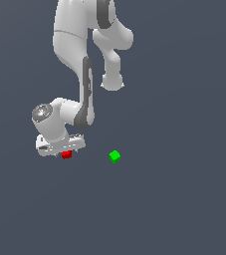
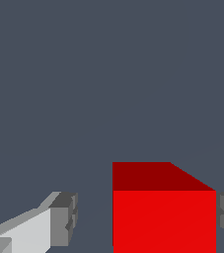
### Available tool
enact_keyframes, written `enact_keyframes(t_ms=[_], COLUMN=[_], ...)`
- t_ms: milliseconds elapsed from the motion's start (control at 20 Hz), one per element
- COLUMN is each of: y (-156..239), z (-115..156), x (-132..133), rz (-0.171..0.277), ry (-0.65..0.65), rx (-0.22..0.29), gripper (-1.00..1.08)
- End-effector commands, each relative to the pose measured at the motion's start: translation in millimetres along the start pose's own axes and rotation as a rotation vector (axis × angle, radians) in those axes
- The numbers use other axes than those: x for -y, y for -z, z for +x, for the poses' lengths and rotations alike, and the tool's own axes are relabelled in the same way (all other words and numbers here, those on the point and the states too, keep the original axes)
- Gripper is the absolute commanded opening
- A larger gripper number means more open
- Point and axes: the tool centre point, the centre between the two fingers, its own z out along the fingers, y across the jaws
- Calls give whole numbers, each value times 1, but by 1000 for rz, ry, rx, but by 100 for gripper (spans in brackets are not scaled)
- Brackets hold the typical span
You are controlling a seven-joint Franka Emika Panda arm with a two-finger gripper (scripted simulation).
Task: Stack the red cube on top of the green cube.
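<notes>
Gripper (image 2: 145, 217) spread wide, straddling red cube (image 2: 164, 212); one finger (image 2: 63, 220) clear of cube by gap, other just beside it, contact unclear. Nothing clamped. Red cube (image 1: 66, 155) under hand; green cube (image 1: 114, 156) apart toward exterior view's right.

My arm (image 1: 72, 45) glossy white plastic-looking shell, dark grey trim. Red cube (image 2: 164, 217) and green cube (image 1: 114, 156) flat, smooth, matt. Worktop (image 1: 184, 199) uniform matt slate-grey. Claw fingers (image 2: 64, 217) matt grey.
</notes>
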Motion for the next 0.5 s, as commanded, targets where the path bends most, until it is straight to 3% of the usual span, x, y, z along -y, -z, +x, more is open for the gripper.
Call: enact_keyframes(t_ms=[0, 50, 100, 450], y=[-2, -2, -2, -2], z=[1, 1, 1, 1], x=[-1, -1, -1, -1], rz=[-1, -1, -1, -1], ry=[0, 0, 0, 0], rx=[-1, -1, -1, -1], gripper=[100, 100, -100, -100])
